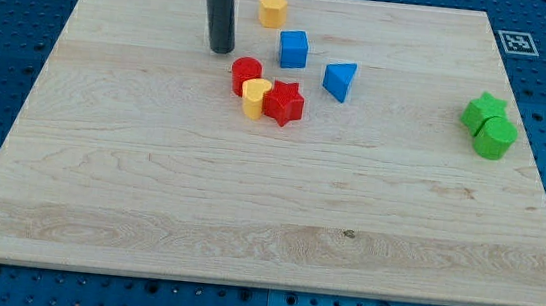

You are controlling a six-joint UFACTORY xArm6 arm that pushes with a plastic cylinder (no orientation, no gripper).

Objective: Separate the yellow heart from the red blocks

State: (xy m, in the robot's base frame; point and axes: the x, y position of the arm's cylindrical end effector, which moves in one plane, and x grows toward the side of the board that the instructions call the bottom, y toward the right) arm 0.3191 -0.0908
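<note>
Two reds pinch the heart; a careless shove would drag all three along.

Camera view: the heart (254, 98) is the landmark, sitting on the board (150, 181). The red cylinder (245, 74) touches it on its upper left, and the red star (284, 103) touches it on the right. The tip (221, 49) stands above and left of the heart, near the cylinder but apart from it; it is a bare rod, holding nothing. Judged from here, a push straight down-right would strike the cylinder first and pack the cluster tighter. Entering from above risks nudging the star along too. The blue cube (293, 48) and blue wedge (339, 80), up and right of the heart, could get bumped.
</note>
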